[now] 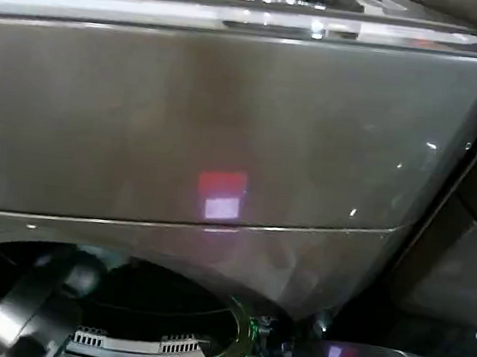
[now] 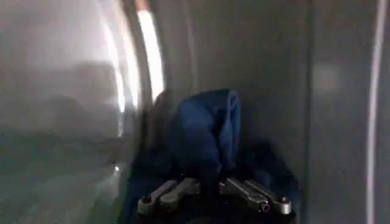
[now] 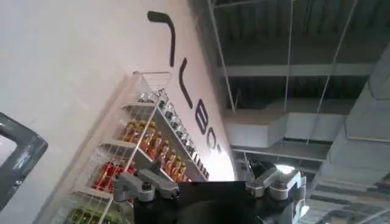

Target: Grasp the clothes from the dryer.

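While inside the dryer (image 1: 225, 143) (its drum), left hand (image 2: 210, 182) grips navy garment (image 2: 204, 131).

A wire shelf (image 3: 143, 143) of bottled drinks (image 3: 155, 146) stands against a white wall (image 3: 67, 67) with dark lettering (image 3: 192, 91), below grey ceiling beams (image 3: 292, 70).

dryer (image 1: 226, 134) blurry and running off the head view's left, bottom and right edges, round port (image 1: 121, 303) cropped at the bottom, navy garment (image 2: 204, 137) smeared with its lower part hidden behind the left gripper (image 2: 212, 190), right gripper (image 3: 210, 189) fingertips cut off at the bottom
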`<state>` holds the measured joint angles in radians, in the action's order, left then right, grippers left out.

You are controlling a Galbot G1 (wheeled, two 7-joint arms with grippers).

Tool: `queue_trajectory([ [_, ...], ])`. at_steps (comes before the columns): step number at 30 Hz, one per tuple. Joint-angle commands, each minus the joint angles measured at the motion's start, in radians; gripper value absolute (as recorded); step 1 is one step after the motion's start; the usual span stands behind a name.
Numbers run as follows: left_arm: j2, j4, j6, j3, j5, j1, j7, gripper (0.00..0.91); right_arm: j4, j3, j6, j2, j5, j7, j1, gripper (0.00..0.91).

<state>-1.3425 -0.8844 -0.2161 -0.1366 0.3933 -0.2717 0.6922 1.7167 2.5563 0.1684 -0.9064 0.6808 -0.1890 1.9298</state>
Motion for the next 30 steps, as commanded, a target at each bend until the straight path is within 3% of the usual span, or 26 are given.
queue_trajectory([
  [1,-0.022,-0.219,0.016,-0.152,-0.231,-0.224,-0.332,0.000,-0.003,0.000,-0.003,0.004,0.000,0.003,-0.003,0.907],
  [12,-0.063,-0.390,0.124,-0.192,-0.420,-0.372,-0.660,0.000,-0.020,0.004,-0.005,0.014,-0.001,0.004,-0.007,0.907],
  [20,-0.095,-0.425,0.234,-0.200,-0.567,-0.381,-0.860,0.000,-0.030,0.008,-0.005,0.022,-0.001,0.006,-0.006,0.907],
  [30,-0.126,-0.484,0.342,-0.214,-0.638,-0.415,-0.980,0.000,-0.032,0.007,-0.008,0.025,-0.048,0.015,-0.005,0.907],
])
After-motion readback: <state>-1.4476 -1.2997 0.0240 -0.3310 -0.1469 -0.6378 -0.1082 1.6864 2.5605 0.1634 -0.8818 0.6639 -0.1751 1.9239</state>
